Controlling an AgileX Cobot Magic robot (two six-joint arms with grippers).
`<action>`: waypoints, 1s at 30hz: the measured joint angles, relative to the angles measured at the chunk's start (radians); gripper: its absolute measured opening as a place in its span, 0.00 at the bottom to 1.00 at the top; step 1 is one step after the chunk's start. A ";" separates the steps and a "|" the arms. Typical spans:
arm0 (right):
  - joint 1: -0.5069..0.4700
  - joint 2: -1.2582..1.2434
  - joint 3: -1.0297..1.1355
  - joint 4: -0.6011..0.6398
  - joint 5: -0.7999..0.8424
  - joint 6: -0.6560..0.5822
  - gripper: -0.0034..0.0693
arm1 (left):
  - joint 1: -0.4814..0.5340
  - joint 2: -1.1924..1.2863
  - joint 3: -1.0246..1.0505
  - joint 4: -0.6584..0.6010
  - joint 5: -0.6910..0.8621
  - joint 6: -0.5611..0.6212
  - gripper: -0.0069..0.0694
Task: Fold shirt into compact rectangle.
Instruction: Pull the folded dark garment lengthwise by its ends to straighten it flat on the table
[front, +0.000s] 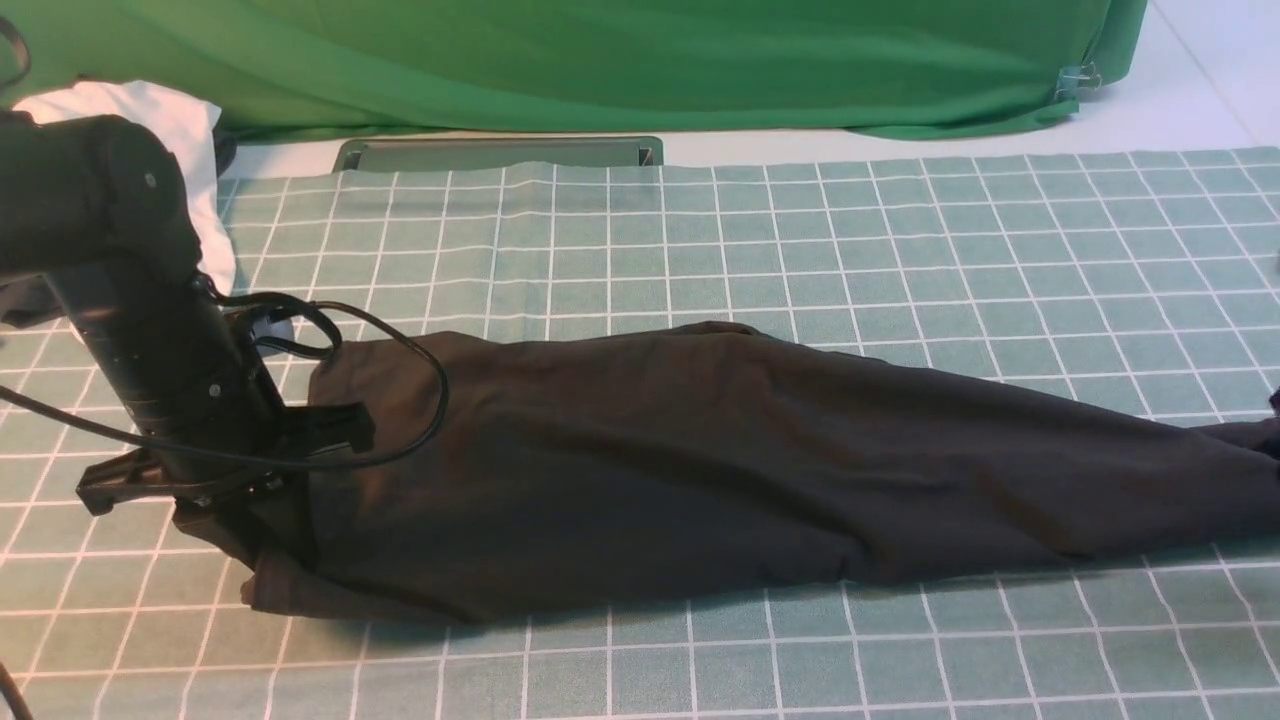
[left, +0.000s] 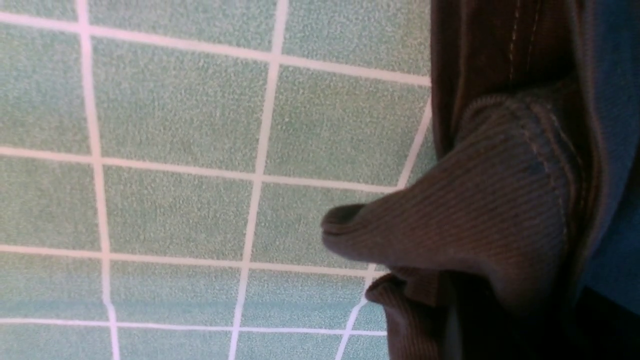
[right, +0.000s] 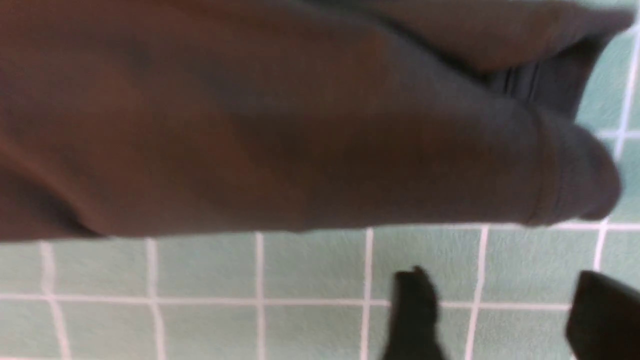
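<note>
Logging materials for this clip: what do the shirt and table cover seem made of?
The shirt looks like soft matte black knit, likely cotton: it drapes in folds, and its collar is ribbed. The table cover looks like matte green cloth with white grid lines, grainy surface.

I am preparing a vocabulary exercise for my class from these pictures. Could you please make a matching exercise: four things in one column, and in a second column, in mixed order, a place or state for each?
Things
1. shirt
2. white garment
3. green cloth
4. right gripper

Places or states
A. draped along the far side
B. lying in a long band across the checked cover
C. jaws apart, nothing between them
D. bunched at the far left edge

Pairs: 1-B, 2-D, 3-A, 4-C
</note>
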 joint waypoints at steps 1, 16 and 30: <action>0.000 0.015 0.000 -0.010 0.005 0.001 0.70 | 0.000 0.000 0.000 0.000 -0.003 0.001 0.20; 0.000 0.209 -0.006 -0.044 -0.114 0.028 0.67 | 0.000 0.000 0.000 0.007 -0.026 0.000 0.20; 0.000 0.270 -0.141 -0.041 -0.120 0.042 0.13 | 0.000 0.000 0.000 0.035 -0.042 -0.003 0.20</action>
